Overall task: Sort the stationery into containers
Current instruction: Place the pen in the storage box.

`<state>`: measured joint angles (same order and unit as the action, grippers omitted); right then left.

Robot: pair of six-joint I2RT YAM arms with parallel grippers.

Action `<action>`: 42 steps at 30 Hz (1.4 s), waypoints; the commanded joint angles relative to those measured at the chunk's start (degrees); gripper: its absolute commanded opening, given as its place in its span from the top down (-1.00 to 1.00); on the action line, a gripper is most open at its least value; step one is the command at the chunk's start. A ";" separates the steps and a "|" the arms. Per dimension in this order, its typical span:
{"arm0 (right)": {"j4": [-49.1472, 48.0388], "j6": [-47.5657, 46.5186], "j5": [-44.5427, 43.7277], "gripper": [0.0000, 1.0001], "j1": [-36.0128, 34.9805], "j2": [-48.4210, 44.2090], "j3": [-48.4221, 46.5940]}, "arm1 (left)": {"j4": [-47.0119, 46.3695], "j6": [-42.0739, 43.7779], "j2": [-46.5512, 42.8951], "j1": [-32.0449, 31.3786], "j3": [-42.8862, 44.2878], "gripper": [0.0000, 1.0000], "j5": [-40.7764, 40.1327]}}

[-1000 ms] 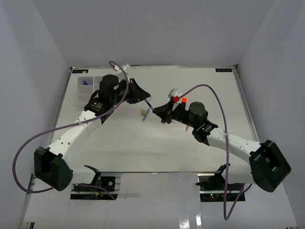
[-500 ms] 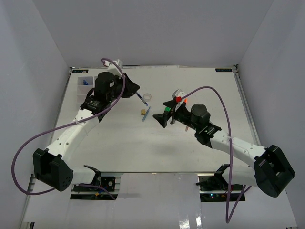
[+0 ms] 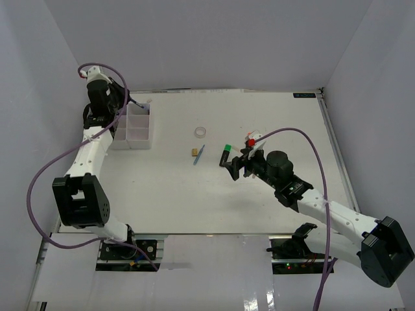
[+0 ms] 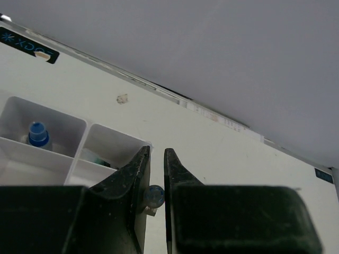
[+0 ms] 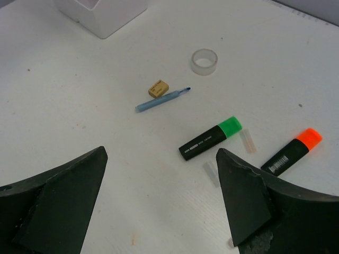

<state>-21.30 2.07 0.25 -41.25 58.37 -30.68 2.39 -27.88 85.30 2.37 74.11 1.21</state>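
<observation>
Since a moment ago my left claw [image 4: 156, 152] has swung far-left over the translucent white tray [image 4: 79, 153], clenched on a round, blue-ended pen [image 4: 154, 196]. My right claw [image 5: 160, 154] gapes, its black wedge-shaped fingers [image 5: 58, 201] spread above the matte table [image 5: 79, 106], near the green-capped highlighter [image 5: 209, 138] and clear tape ring [image 5: 204, 61].

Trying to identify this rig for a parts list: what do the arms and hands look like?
The left arm and right arm have white link shells with bulky black joint housings. A purple cable loops loosely beside each. The left hand and right hand are matte black, each with two wedge-shaped fingers tapering to points. No markings are legible.
</observation>
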 commanded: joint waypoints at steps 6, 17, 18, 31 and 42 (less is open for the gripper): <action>0.38 -1.27 -2.36 -0.80 0.12 -1.42 1.41 | -6.07 0.89 11.02 3.08 7.63 0.78 -3.06; 0.47 -1.28 -3.85 -0.80 0.21 -0.80 1.50 | -7.67 0.19 19.38 3.43 10.53 0.30 -1.30; 0.47 -1.27 -3.94 -0.80 0.12 -0.89 1.50 | -7.58 0.28 19.47 3.43 10.36 0.24 -1.30; 6.79 -0.22 -11.84 -0.80 0.21 1.04 -2.54 | -0.12 3.88 12.27 3.43 9.13 -0.41 0.37; 15.23 6.80 -17.92 -0.88 6.61 12.01 -11.32 | 9.99 4.15 -10.04 3.43 -4.75 -0.96 10.72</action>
<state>-8.14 6.07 -15.38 -36.56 67.77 -38.17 7.86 -24.67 80.44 5.63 73.47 6.13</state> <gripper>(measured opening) 0.937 0.976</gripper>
